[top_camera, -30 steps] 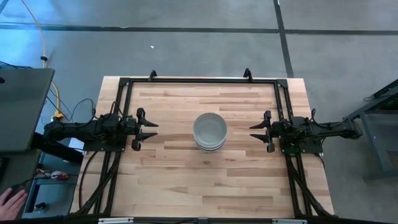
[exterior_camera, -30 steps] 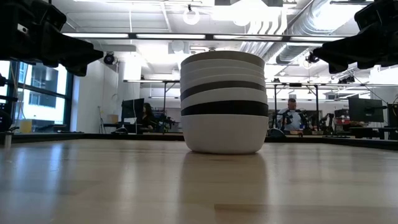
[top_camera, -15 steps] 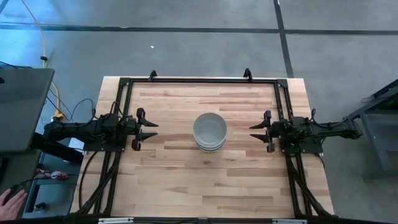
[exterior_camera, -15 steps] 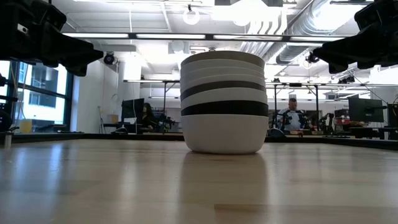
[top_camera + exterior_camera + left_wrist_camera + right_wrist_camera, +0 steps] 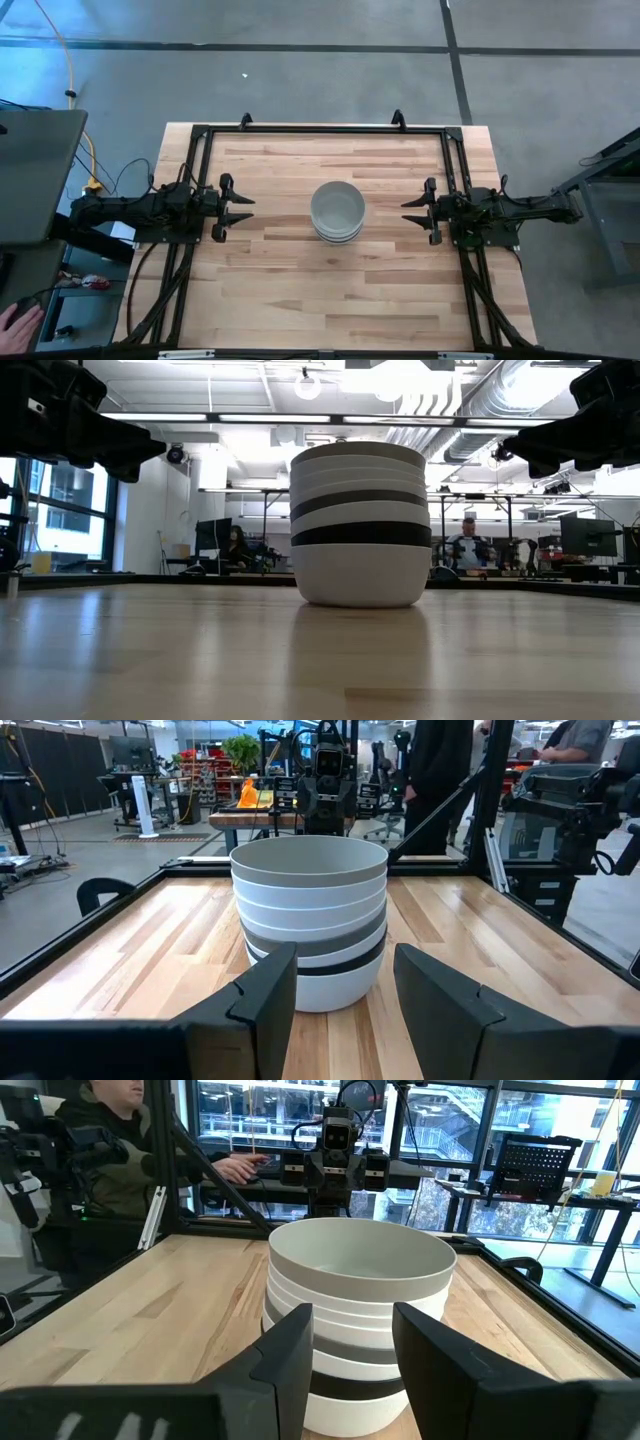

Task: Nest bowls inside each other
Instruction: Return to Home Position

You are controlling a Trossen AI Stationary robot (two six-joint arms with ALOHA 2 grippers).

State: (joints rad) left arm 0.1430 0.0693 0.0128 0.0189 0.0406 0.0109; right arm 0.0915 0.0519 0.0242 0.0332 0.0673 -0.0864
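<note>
left gripper (image 5: pixel 242 209) fingers spread, empty, at left side of table (image 5: pixel 300 290) | right gripper (image 5: pixel 409 212) spread, empty, at right side | bowls (image 5: pixel 337 211) one nested stack, upright, mouths up, axis vertical, mid-table between both grippers, touching neither | grey bowl (image 5: pixel 308 860) topmost

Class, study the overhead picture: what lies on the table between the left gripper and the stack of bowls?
Nothing: the high view shows only bare wooden table between the left gripper and the stack of bowls; the left wrist view agrees.

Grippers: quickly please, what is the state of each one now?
Left gripper: open, holding nothing.
Right gripper: open, holding nothing.
</note>
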